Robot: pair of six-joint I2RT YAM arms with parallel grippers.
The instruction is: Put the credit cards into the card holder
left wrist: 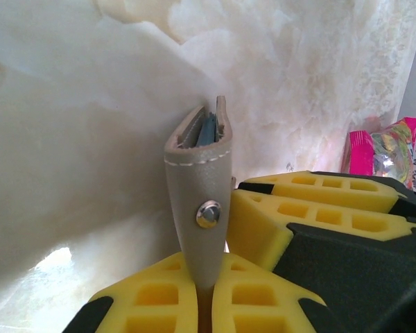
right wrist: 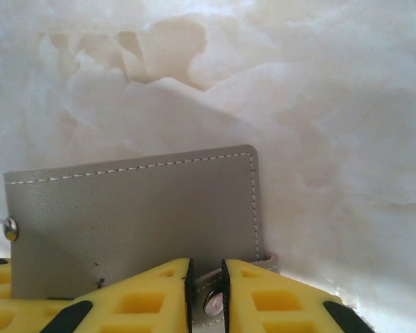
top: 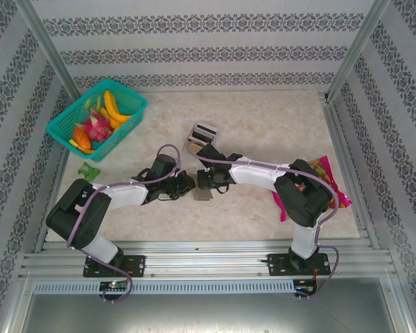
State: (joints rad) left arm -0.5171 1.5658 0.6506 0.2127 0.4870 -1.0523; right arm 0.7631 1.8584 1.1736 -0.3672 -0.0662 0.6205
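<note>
One bluish card (left wrist: pixel 206 130) sits in the stitched grey leather card holder (left wrist: pixel 197 208), which left gripper (left wrist: pixel 201 281) alone clamps; striped credit cards (top: pixel 204 130) wait at twelve o'clock.

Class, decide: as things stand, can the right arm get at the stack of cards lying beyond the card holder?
Probably, but not at once: the right gripper is part open at the card holder and must move away first. The cards lie close beyond it on the bare table, with nothing between.
</note>
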